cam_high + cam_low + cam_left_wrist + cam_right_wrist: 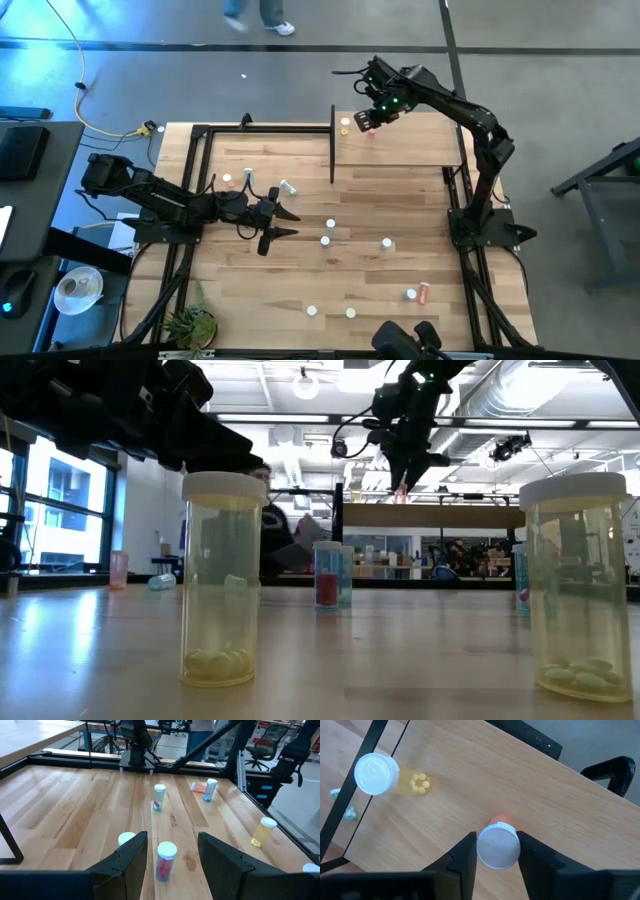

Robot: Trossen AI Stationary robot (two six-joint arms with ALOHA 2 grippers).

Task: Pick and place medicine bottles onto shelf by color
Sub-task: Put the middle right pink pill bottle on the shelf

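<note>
Right wrist view: pink bottle (498, 846), white cap up, axis vertical on shelf (560, 805), between right gripper (496, 851) fingers, grip indeterminate; left gripper (172, 857) open.

L tool (276, 222) open low; R tool (368, 121) reaching far.

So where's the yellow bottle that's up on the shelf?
In the high view, the yellow bottle stands near the shelf's far left corner, just left of the pink bottle between the right gripper's fingers.

12 medicine bottles (330, 224), 1 shelf (420, 150), 2 grippers (283, 223)
</note>
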